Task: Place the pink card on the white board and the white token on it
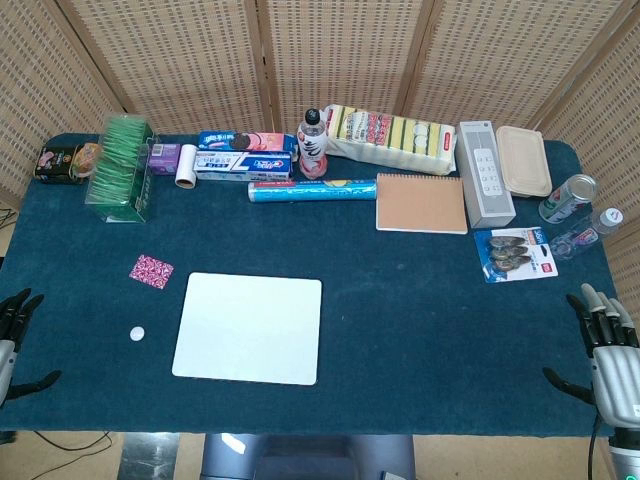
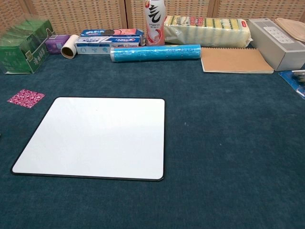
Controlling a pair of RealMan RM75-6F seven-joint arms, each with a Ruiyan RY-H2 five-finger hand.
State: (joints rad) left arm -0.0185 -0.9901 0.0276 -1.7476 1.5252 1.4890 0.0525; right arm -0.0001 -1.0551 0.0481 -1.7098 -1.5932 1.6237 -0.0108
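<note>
From the head view, I am seeing the white board [image 1: 249,327] lying bare on the counter [image 1: 420,310], the pink card [image 1: 152,269] just off its far-left corner and the white token [image 1: 136,334] beside its left edge. Nothing is being carried: the left robot hand [image 1: 14,330] and right robot hand [image 1: 610,345] are both hanging wide and empty. I judge the card pickup comes first, needing a fine pinch.

In the chest view, the token and both hands are falling outside the frame.

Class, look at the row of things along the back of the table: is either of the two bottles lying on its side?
No, the clear bottle at the far right, beside the can, stands upright. The pink-labelled bottle stands upright.
</note>
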